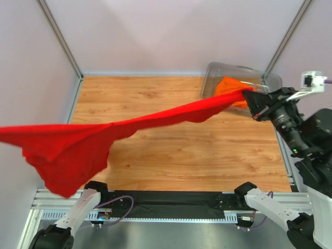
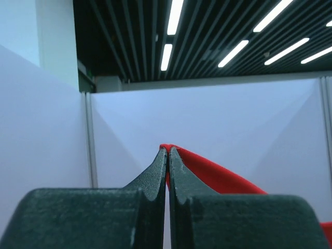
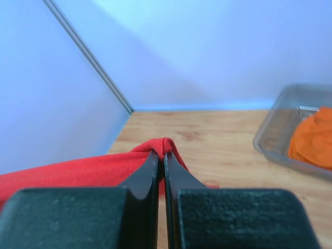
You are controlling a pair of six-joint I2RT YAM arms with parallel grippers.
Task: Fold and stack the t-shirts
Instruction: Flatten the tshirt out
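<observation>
The red t-shirt (image 1: 155,116) hangs stretched in the air across the wooden table, from the left edge of the top view to the back right. Its bulk droops at the front left. My right gripper (image 1: 250,96) is shut on one end of the shirt, beside the bin. In the right wrist view the right gripper (image 3: 161,155) pinches a fold of red cloth (image 3: 78,171). My left gripper (image 2: 168,151) points up and is shut on another red fold (image 2: 218,176); in the top view it is out of frame. The orange t-shirt (image 1: 231,85) lies crumpled in the bin.
A clear plastic bin (image 1: 267,79) stands at the back right corner, also seen as bin (image 3: 272,137) in the right wrist view. White walls with metal posts (image 1: 59,36) close in the table. A black mat and rail (image 1: 171,199) run along the near edge.
</observation>
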